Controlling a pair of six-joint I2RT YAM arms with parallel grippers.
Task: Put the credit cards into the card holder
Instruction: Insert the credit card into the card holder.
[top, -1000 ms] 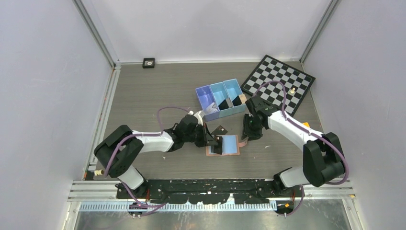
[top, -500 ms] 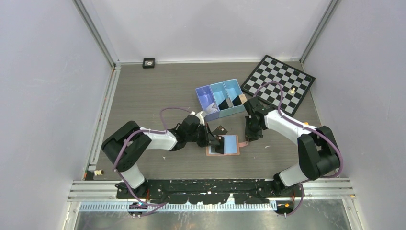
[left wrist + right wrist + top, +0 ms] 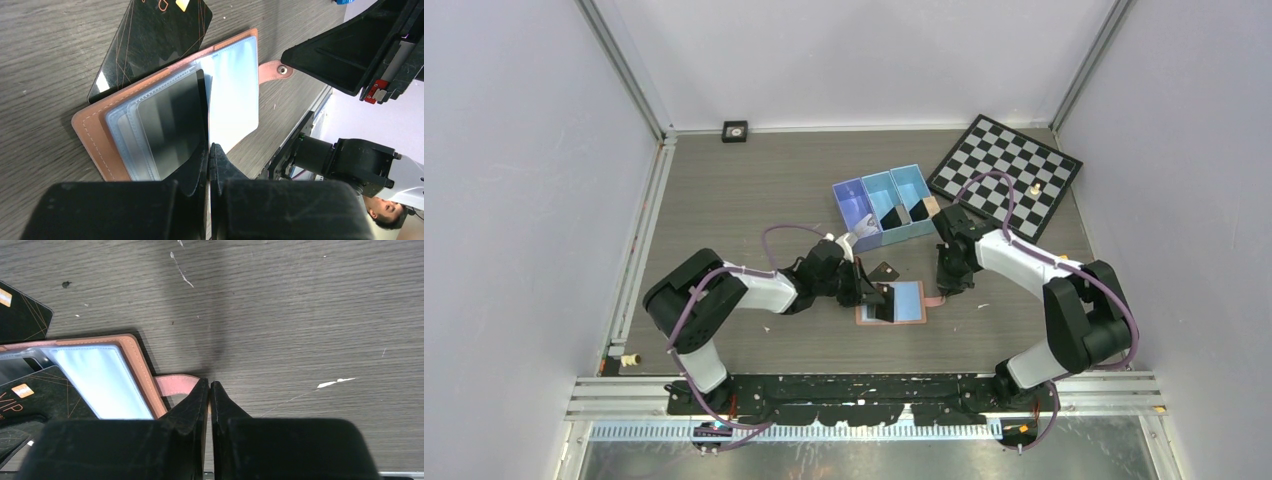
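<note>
The card holder [image 3: 907,301] lies open on the table, light blue lining up, and also shows in the left wrist view [image 3: 87,142]. My left gripper [image 3: 871,295] is shut on a black credit card [image 3: 175,125], held tilted over the clear sleeves of the holder's left half. I cannot tell whether its edge is inside a sleeve. A second black card [image 3: 883,271] lies flat on the table against the holder's far edge, also in the left wrist view [image 3: 155,35]. My right gripper [image 3: 941,288] is shut on the holder's pink snap tab [image 3: 175,384] at its right side.
A three-compartment blue bin [image 3: 886,205] stands behind the holder with dark items inside and a small tan block [image 3: 931,205] at its right end. A chessboard [image 3: 1004,172] with a small pale piece [image 3: 1033,188] lies at the back right.
My left arm has pushed slightly to the right with the card over the holder. My right gripper has closed on the tab. The holder has stayed put.
</note>
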